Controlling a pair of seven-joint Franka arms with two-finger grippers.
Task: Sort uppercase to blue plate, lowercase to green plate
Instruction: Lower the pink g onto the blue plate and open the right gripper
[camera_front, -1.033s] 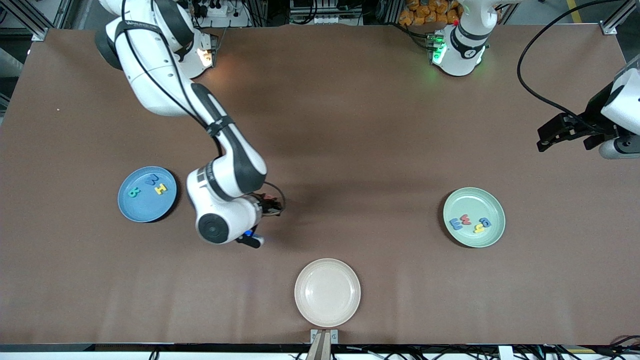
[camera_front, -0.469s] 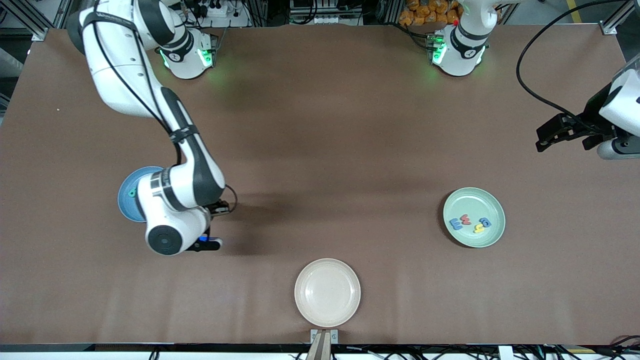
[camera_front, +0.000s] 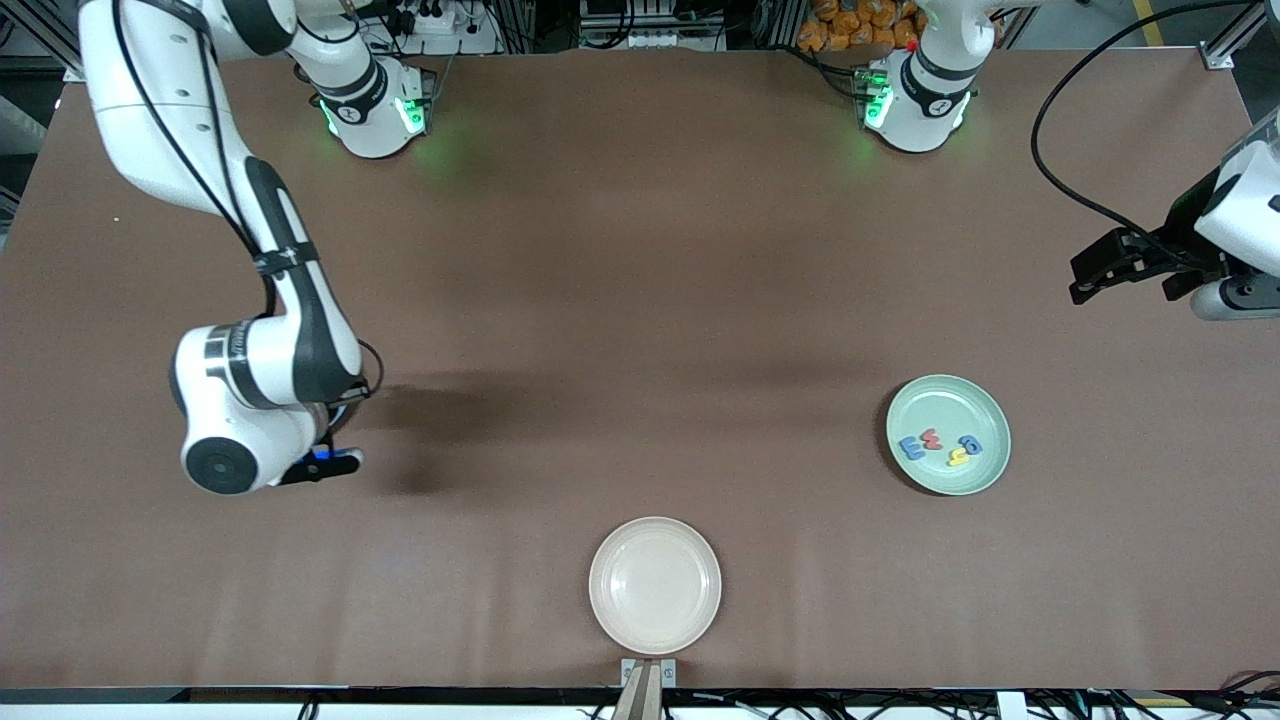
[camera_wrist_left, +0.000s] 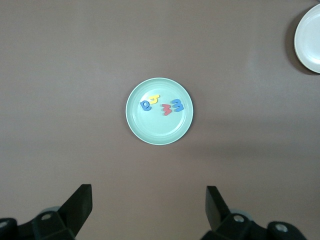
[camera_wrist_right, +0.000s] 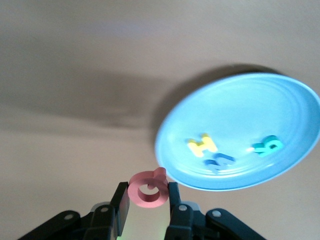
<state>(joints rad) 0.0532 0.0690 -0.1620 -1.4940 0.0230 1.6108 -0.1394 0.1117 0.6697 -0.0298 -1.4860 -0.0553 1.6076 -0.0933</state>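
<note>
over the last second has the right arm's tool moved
Yes. Judged against the cream plate in the front view, the right tool, shut on the red Q, has swung toward the right arm's end of the table, reaching the blue plate.

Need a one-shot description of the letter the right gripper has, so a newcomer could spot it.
Start at the blue plate, toward the right arm's end of the table. Just off its rim, the right gripper is shut on the red Q. It is a pinkish-red ring with a short tail, the only letter off a plate; yellow, blue and teal ones lie in the blue plate.
</note>
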